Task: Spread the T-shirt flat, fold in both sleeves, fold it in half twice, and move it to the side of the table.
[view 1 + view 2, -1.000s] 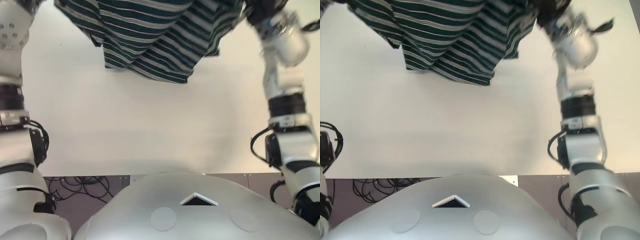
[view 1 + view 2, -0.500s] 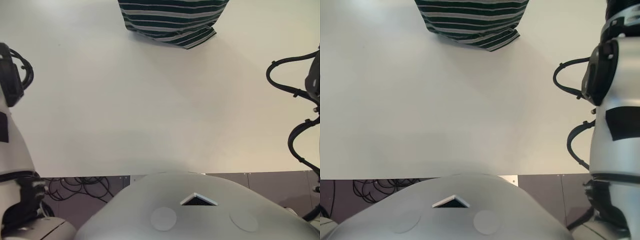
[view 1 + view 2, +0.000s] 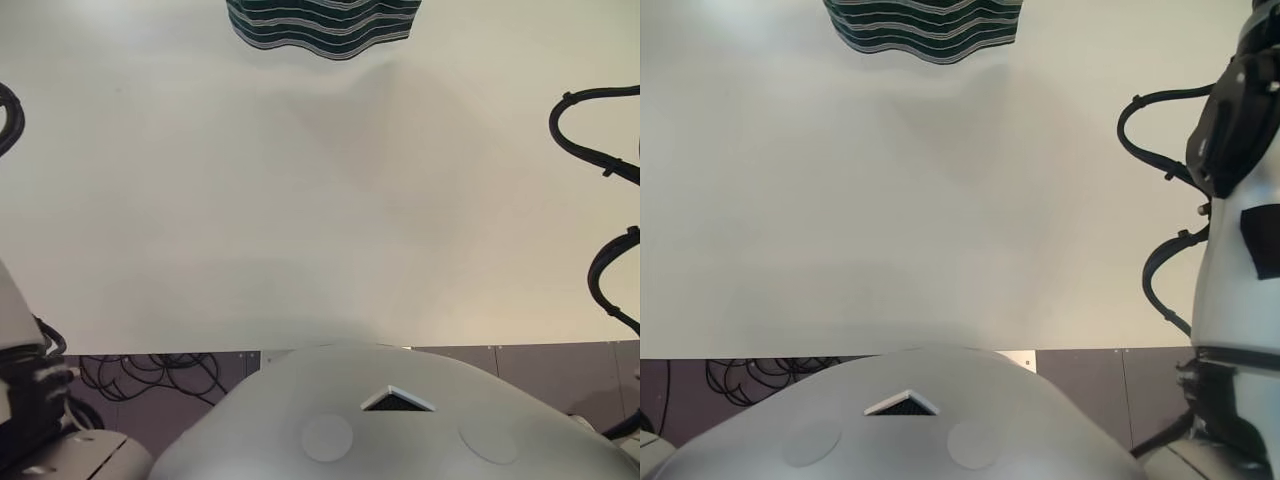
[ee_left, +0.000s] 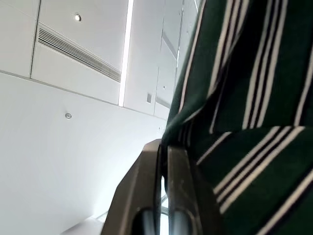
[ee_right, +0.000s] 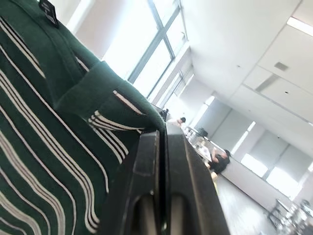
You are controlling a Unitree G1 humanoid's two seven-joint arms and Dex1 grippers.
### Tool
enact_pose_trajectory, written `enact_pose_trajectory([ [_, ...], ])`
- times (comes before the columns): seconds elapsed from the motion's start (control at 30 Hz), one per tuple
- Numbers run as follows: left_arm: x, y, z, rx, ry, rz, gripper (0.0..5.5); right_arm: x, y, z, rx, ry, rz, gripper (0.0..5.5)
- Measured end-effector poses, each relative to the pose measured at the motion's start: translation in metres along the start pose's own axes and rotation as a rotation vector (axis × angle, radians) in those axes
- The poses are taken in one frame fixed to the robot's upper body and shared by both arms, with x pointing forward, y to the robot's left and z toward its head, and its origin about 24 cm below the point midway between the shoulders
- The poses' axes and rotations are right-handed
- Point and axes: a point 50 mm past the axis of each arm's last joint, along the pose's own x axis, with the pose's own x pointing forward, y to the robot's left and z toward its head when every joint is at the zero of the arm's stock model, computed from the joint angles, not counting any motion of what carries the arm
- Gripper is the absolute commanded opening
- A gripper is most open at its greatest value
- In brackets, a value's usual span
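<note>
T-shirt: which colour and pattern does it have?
Dark green fabric T-shirt with thin white stripes; the left wrist view shows it best.

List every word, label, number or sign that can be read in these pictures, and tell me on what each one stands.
No text can be read in these pictures.
On the T-shirt, the small dark tag: any print on it is too small to read.

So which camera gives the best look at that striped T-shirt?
Right wrist view: the T-shirt sits close, stripes and hem clear, pinched in the right pincer. Left wrist view shows similar cloth; eye views, its wavy lower edge.
</note>
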Motion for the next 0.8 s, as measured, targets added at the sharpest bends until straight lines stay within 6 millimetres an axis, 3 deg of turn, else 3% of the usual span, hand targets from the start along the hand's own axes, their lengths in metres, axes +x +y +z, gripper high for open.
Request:
enact_pose_trajectory([
  [0.13,-0.021,-0.027,0.002,-0.080,-0.112,-0.135,0.00,-0.018,0.003,-0.002,-0.016,-0.034,0.144,0.04],
  [0.3,-0.061,-0.067,0.011,-0.296,-0.256,-0.332,0.00,-0.067,0.036,-0.038,0.055,0.025,0.353,0.04],
  [0.4,-0.088,-0.076,0.020,-0.512,-0.334,-0.424,0.00,-0.098,0.059,-0.044,0.180,-0.021,0.442,0.04],
  [0.5,-0.121,-0.071,0.029,-0.753,-0.409,-0.531,0.00,-0.139,0.077,-0.036,0.330,-0.082,0.547,0.04],
  [0.63,-0.161,-0.078,0.061,-0.961,-0.522,-0.755,0.00,-0.188,0.105,-0.032,0.512,-0.071,0.691,0.04],
  [0.73,-0.211,-0.118,0.105,-1.048,-0.518,-1.130,0.00,-0.233,0.145,-0.044,0.601,0.178,0.884,0.04],
  [0.8,-0.237,-0.146,0.122,-1.039,-0.470,-1.312,0.00,-0.255,0.171,-0.058,0.599,0.345,0.990,0.04],
])
